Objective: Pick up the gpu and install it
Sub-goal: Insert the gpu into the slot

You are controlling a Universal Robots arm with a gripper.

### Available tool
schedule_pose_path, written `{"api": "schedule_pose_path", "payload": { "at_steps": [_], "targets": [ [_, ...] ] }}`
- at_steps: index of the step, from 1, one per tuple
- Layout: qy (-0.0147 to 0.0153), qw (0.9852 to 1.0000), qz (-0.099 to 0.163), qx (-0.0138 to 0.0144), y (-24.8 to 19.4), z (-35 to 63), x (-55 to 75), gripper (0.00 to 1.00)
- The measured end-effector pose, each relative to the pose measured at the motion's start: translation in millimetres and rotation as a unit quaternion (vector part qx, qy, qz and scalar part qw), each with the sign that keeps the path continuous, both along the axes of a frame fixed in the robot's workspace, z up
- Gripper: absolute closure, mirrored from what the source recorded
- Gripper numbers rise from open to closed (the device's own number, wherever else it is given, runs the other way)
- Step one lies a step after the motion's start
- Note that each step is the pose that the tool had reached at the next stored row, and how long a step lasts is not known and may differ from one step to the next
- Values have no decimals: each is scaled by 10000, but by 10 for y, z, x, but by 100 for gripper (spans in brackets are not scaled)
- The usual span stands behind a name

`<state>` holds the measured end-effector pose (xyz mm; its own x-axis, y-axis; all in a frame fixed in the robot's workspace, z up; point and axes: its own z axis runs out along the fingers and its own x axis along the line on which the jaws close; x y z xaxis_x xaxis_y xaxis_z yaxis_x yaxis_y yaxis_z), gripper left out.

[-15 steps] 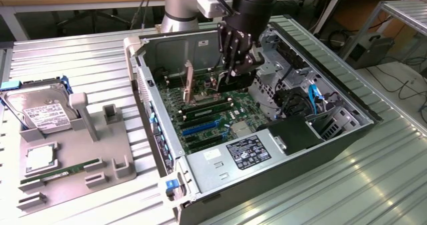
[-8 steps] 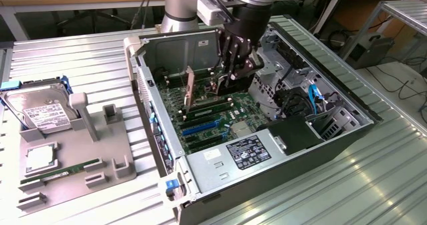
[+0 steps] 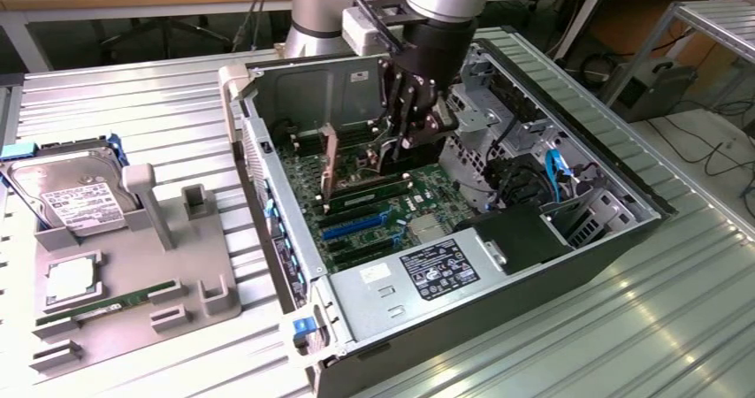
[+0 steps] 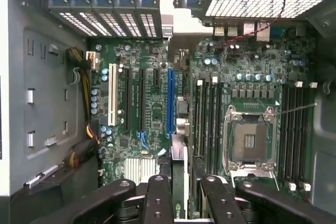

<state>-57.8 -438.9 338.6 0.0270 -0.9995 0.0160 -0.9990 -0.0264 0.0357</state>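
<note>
The gripper [image 3: 408,124] hangs inside the open computer case [image 3: 613,239], above the motherboard [image 3: 390,208]. Its fingers [image 4: 157,198] stand partly open and close on a thin upright card — apparently the gpu [image 4: 179,182], seen edge-on between the finger pads in the wrist view. In the exterior view the card [image 3: 380,155] hangs below the fingertips, just over the board.

On the grey fixture tray [image 3: 177,265], at roughly 9 o'clock from the case in the exterior view, lie a hard drive [image 3: 71,195] and a RAM stick [image 3: 88,311] — both well apart from the gripper.
</note>
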Motion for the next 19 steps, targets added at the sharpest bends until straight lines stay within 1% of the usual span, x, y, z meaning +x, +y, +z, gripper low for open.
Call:
{"api": "schedule_pose_path", "payload": {
  "at_steps": [1, 2, 3, 4, 5, 6, 7, 9, 10, 11, 19],
  "targets": [
    [-6, 10000, 0, 3, -54, -33, -73, 74],
    [-8, 10000, 0, 8, -83, -91, -215, 74],
    [-25, 10000, 0, 9, -92, -189, -330, 74],
    [-30, 10000, 0, 13, -109, -299, -352, 74],
    [-30, 10000, -59, 62, -163, -395, -357, 74],
    [-31, 9998, -195, 76, -163, -443, -358, 74],
    [-31, 9998, -201, 76, -172, -484, -398, 74],
    [-31, 9998, -189, 76, -172, -563, -403, 74],
    [-30, 9999, -101, 76, -172, -622, -406, 74],
    [-30, 9999, -74, 77, -172, -658, -408, 74],
    [-30, 9999, -73, 78, -172, -726, -420, 74]
  ]
}}
